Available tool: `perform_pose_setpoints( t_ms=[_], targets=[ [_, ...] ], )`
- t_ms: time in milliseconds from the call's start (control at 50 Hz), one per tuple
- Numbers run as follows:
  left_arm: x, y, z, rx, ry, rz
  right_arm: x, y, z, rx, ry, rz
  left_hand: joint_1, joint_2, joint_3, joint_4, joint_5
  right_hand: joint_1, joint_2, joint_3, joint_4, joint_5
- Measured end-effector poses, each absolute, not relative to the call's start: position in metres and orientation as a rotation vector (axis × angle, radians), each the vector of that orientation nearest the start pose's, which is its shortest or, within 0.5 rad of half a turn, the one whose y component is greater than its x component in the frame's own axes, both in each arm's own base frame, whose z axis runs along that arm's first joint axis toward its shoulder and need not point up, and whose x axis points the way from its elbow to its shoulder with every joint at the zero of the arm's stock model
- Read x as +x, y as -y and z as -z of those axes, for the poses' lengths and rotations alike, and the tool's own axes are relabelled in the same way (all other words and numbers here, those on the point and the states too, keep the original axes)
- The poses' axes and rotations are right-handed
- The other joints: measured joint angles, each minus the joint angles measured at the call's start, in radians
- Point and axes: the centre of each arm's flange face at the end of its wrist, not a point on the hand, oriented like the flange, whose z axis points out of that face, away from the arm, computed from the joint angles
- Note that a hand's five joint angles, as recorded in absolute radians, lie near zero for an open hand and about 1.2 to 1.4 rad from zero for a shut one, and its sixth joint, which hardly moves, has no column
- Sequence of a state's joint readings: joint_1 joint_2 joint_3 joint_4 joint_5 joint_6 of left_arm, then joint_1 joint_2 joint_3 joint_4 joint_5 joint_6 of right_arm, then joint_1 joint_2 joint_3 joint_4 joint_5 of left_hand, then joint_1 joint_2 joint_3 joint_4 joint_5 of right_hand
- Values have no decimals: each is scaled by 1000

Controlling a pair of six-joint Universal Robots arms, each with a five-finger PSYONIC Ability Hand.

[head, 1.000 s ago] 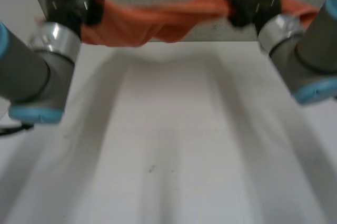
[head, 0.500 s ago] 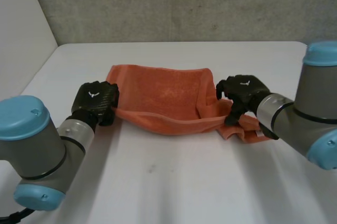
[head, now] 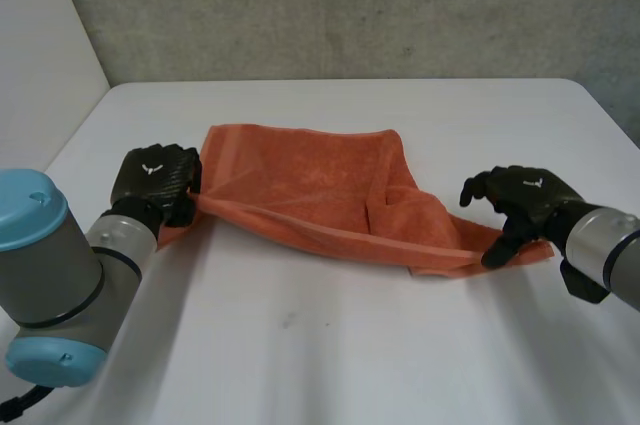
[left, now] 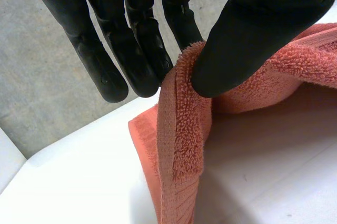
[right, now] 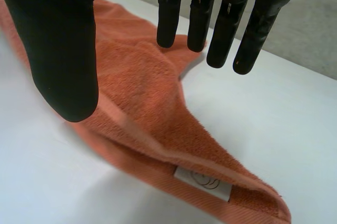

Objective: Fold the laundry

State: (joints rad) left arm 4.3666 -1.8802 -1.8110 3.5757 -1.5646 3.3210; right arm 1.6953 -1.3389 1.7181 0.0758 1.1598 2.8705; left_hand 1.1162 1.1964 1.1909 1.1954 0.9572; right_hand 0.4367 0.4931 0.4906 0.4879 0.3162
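Orange terry-cloth towel (head: pixel 300 180) lies across the middle of the white table (head: pixel 350 345), long side running left to right. It is loosely doubled: the near long edge sits as a thick folded band, and the right part narrows into a bunched tail.

Left hand (head: pixel 155 180) is at the towel's left end, clamped on it. In the left wrist view the thumb presses the hemmed edge of the towel (left: pixel 184 145) against the fingers (left: pixel 142 60). The cloth rises off the table (left: pixel 79 182) to that pinch.

Right hand (head: pixel 520 200) is over the towel's right end, holding nothing. In the right wrist view the fingers (right: pixel 221 23) are straight and spread, with the thumb set well apart from them. The towel (right: pixel 142 92) lies under the palm, flat on the table (right: pixel 274 118). A small white sewn-in label (right: pixel 202 177) shows on the near hem by the corner.

Grey concrete wall (head: pixel 350 5) stands behind the table's far edge.
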Motion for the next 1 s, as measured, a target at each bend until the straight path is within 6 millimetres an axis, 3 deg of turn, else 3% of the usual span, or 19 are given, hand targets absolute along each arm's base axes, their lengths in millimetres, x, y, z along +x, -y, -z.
perform_pose_setpoints(
  t_ms=[160, 400, 500, 520, 620, 740, 760, 780, 800, 820, 840, 1000],
  targets=[
    [-239, 273, -177, 641, -2352, 2161, 204, 261, -185, -897, -2251, 1607, 0, 0, 0, 0, 0, 0, 0, 0, 0, 1],
    [-233, 279, -178, 608, -2338, 2163, 200, 292, -145, -918, -2267, 1635, 0, 0, 0, 0, 0, 3, 5, 19, 23, 25],
    [-232, 281, -177, 605, -2336, 2163, 200, 302, -133, -943, -2288, 1616, 0, 0, 0, 0, 0, 144, 182, 183, 185, 163],
    [-232, 281, -177, 605, -2337, 2162, 200, 305, -131, -948, -2290, 1616, 0, 0, 0, 0, 0, 269, 338, 337, 323, 297],
    [-233, 282, -175, 608, -2342, 2155, 200, 312, -132, -954, -2278, 1646, 0, 0, 0, 0, 0, 539, 678, 684, 692, 659],
    [-233, 282, -171, 614, -2355, 2140, 200, 319, -136, -948, -2257, 1696, 0, -8, -6, -7, 0, 539, 678, 688, 701, 662],
    [-233, 282, -169, 616, -2361, 2132, 200, 320, -136, -945, -2255, 1701, -20, -68, -56, -61, -24, 539, 678, 688, 701, 662],
    [-233, 282, -167, 618, -2366, 2125, 199, 322, -138, -931, -2257, 1717, -175, -233, -226, -212, -159, 539, 678, 688, 701, 662],
    [-233, 282, -165, 620, -2372, 2118, 197, 323, -139, -918, -2262, 1725, -175, -233, -226, -212, -159, 539, 678, 688, 701, 662],
    [-233, 282, -164, 622, -2376, 2112, 196, 324, -140, -908, -2266, 1729, -467, -498, -476, -488, -429, 539, 678, 688, 701, 662],
    [-233, 282, -162, 623, -2380, 2106, 194, 325, -141, -897, -2270, 1734, -524, -561, -549, -555, -496, 539, 678, 688, 701, 662],
    [-229, 280, -150, 624, -2437, 2022, 186, 328, -153, -793, -2287, 1772, -561, -640, -630, -643, -588, 539, 678, 688, 701, 662]
  ],
)
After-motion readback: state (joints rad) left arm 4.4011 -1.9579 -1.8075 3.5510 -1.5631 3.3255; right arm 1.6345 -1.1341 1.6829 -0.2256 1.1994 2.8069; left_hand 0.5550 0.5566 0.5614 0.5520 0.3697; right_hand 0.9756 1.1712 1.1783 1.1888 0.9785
